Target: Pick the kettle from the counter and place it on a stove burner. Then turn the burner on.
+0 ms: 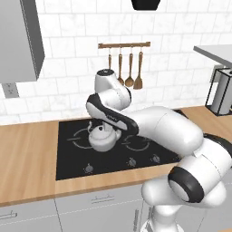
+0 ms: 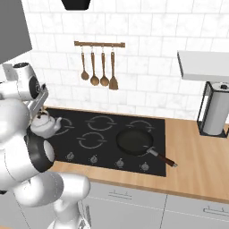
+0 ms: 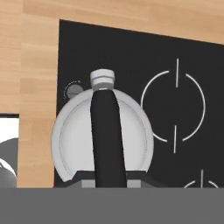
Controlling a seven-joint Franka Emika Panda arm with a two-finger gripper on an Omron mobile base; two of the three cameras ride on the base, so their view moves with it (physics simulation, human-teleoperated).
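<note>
The small silver kettle (image 1: 102, 139) is over the left part of the black cooktop (image 1: 68, 163), in front of the left grey stove burner ring (image 1: 74, 138); whether it rests on the glass I cannot tell. From the right base view the kettle (image 2: 43, 125) hangs right under my hand. My gripper (image 3: 107, 183) is shut on the kettle's black arched handle (image 3: 106, 135), and a silver part of the kettle shows beyond it. I can see the gripper in the left base view. The wood counter (image 1: 27, 158) runs to the left of the cooktop.
A black frying pan (image 2: 134, 141) sits on the cooktop's front right ring. Burner knobs (image 1: 132, 161) line the cooktop's front edge. Wooden utensils (image 1: 130, 69) hang on the back wall. A paper towel stand (image 2: 215, 112) is on the counter at far right.
</note>
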